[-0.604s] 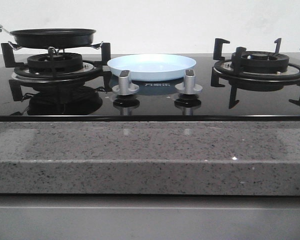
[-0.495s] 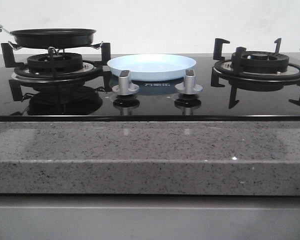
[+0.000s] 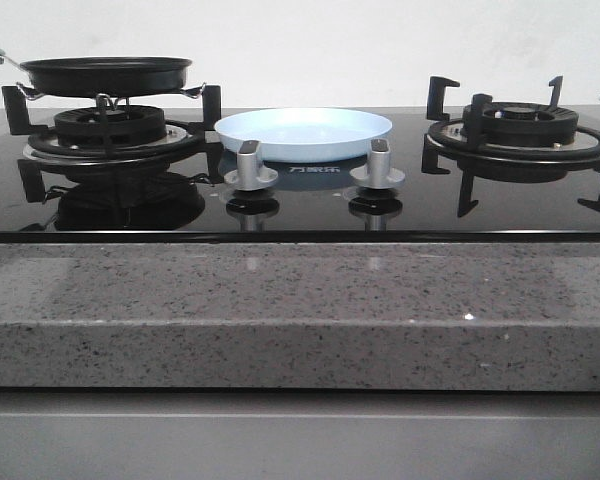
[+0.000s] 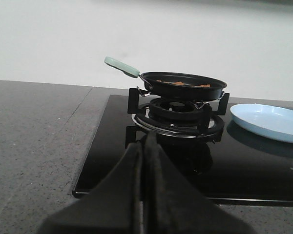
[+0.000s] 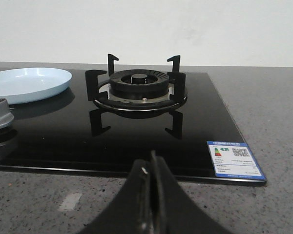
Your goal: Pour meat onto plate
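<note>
The pale light-blue plate (image 3: 303, 133) sits on the black glass hob between the two burners; it also shows in the left wrist view (image 4: 268, 122) and the right wrist view (image 5: 27, 84). The meat (image 4: 183, 84) lies as small reddish-brown pieces in the black frying pan (image 4: 183, 87) on the left burner. In the front view the pan (image 3: 105, 73) hides the meat. My left gripper (image 4: 145, 146) is shut and empty, short of the left burner. My right gripper (image 5: 151, 168) is shut and empty over the stone counter before the right burner. Neither gripper shows in the front view.
The pan's pale handle (image 4: 122, 67) sticks out away from the plate. Two silver knobs (image 3: 250, 165) (image 3: 378, 163) stand in front of the plate. The right burner (image 3: 520, 135) has raised black grate prongs. A speckled grey stone counter (image 3: 300, 310) fronts the hob.
</note>
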